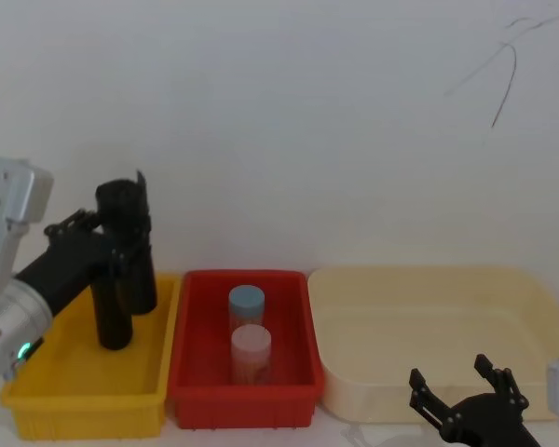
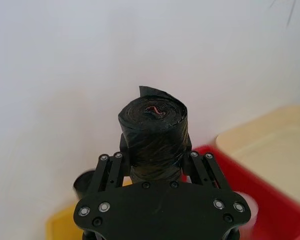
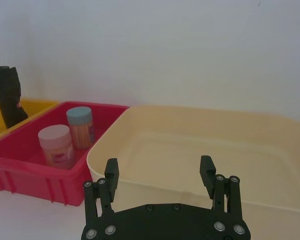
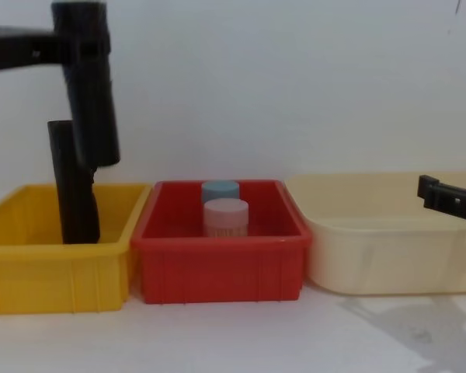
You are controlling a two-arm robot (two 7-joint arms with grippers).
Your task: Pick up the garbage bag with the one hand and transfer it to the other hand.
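Chest view: left gripper pinches the garbage bag above the yellow bin; right gripper (jaws spread) sits well apart. Grip seems high, so I fear it swings and slips.

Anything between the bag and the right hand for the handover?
Nothing visible. The garbage bag hangs in the left hand above the yellow bin; the open right hand is low; the red bin lies below the gap.

White counter, three open bins in one row on it, yellow bin at the left, red bin just beside it, wider cream bin at the right
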